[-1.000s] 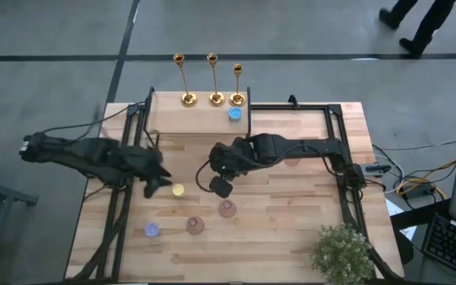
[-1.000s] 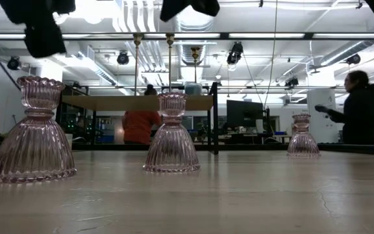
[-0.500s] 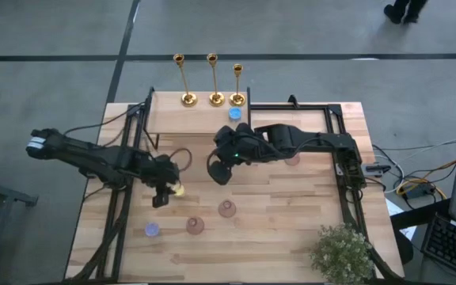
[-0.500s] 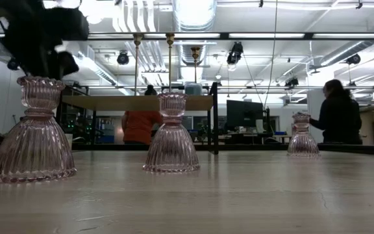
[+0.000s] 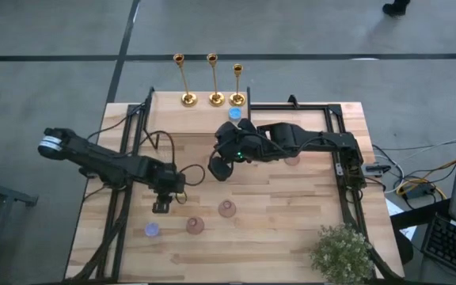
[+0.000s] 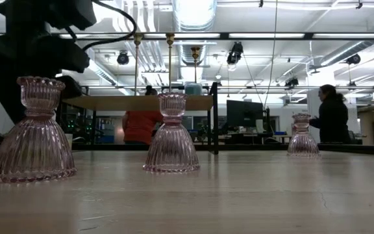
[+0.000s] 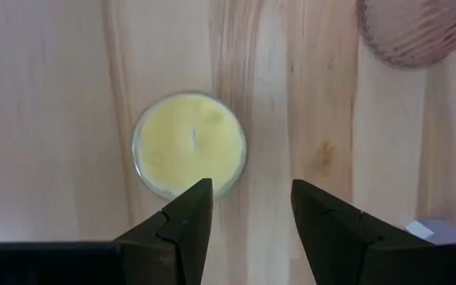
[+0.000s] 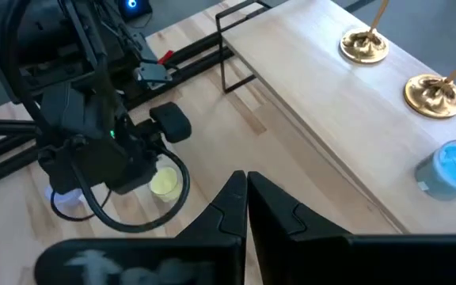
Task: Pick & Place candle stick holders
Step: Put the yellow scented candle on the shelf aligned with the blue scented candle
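Three gold candle stick holders stand on their round bases [image 5: 188, 99] [image 5: 216, 99] [image 5: 237, 100] in a row on a raised wooden shelf [image 5: 188, 117] at the table's far edge. All three bases [image 8: 364, 43] [image 8: 430, 91] also show in the right wrist view. My left gripper [image 5: 163, 201] [image 7: 248, 207] points down, open, over a small yellow candle [image 7: 190, 146] that lies just past its fingertips, untouched. My right gripper [image 5: 218, 168] [image 8: 246, 188] hangs shut and empty above the table's middle.
Three pink ribbed glass holders [image 5: 194, 226] [image 5: 227, 209] [image 6: 302, 136] stand on the table. A blue candle [image 5: 233, 114] sits on the shelf and a bluish candle [image 5: 152, 229] near the left front. A potted plant [image 5: 343, 253] fills the near right corner. People stand beyond the table.
My left gripper has come down and tipped from slanting to pointing down, ending over the yellow candle, which it now hides in the high view. My right gripper has risen and drawn back toward the table's far edge, staying shut.
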{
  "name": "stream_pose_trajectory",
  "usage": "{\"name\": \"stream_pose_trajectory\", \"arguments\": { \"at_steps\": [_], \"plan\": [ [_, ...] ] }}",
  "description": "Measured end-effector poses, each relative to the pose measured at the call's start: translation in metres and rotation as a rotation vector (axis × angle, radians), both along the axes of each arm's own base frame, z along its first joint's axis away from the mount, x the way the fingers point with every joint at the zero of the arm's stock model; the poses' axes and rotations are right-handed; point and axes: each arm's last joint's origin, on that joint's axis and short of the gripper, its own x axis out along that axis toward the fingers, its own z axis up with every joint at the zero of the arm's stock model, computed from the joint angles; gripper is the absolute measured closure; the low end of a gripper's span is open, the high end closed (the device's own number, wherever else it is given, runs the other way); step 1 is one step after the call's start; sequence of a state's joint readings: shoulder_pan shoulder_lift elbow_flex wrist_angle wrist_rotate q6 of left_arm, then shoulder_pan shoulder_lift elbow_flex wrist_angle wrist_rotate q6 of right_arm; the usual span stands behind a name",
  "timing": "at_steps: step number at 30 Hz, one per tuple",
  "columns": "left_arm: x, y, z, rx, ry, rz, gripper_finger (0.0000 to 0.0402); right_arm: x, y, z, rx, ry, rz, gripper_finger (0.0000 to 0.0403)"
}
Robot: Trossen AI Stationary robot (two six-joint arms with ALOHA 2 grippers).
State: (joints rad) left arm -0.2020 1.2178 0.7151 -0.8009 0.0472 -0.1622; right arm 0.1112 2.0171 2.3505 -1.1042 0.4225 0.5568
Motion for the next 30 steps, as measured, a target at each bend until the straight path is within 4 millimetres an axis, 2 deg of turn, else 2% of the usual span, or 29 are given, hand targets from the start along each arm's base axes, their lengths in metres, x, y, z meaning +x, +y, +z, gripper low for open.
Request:
{"name": "stream_pose_trajectory", "arguments": {
  "at_steps": [13,17,26,30],
  "plan": [
    [0.0093,-0.0014,-0.0094,0.049,-0.004,-0.091,0.0234,0.0003,0.0,-0.0005,-0.007,0.004,0.007,0.0394],
    [0.0096,-0.0015,-0.0093,0.054,-0.009,-0.099,0.0267,0.0004,0.0001,-0.0006,-0.007,0.004,0.007,0.0394],
    [0.0103,-0.0017,-0.0099,0.06,-0.013,-0.126,0.0369,0.0004,0.0,-0.0006,-0.01,0.004,0.004,0.0394],
    [0.0105,-0.0018,-0.01,0.063,-0.016,-0.14,0.0394,0.0005,-0.0006,-0.0007,-0.025,0.004,-0.01,0.0394]
  ]
}}
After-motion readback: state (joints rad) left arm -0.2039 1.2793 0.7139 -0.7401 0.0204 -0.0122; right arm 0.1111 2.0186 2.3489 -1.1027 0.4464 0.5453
